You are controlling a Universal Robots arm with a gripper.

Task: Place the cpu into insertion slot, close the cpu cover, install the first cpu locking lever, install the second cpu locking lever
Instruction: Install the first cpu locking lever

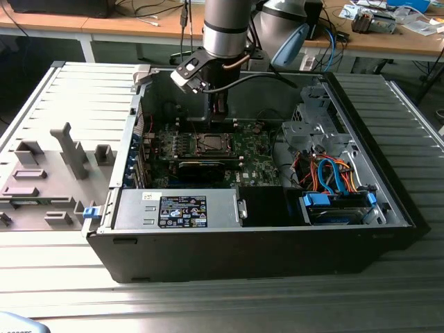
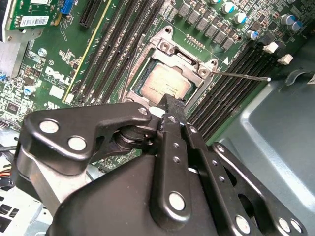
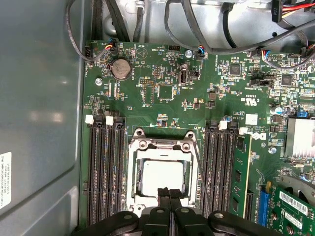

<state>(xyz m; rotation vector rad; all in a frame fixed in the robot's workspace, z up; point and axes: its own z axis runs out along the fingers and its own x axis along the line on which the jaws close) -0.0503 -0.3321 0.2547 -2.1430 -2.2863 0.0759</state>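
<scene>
The computer case (image 1: 243, 243) is lying open on the bench (image 1: 208, 305). The tool (image 3: 170, 192) is resting closed and empty, tips at the cpu cover (image 3: 163, 153), which is lying flat over the cpu (image 3: 162, 174) in the insertion slot (image 3: 129, 187). The second wrist view is showing a thin lever (image 2: 241, 76) angling free of the socket.

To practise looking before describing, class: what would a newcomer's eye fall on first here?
First, the big open black metal computer case on the ribbed grey table, with the grey cylindrical robot arm reaching down into it. In the first wrist view the shut black gripper sits at the edge of the thin silvery cpu cover, which frames the grey-beige square cpu on the green circuit board.
</scene>
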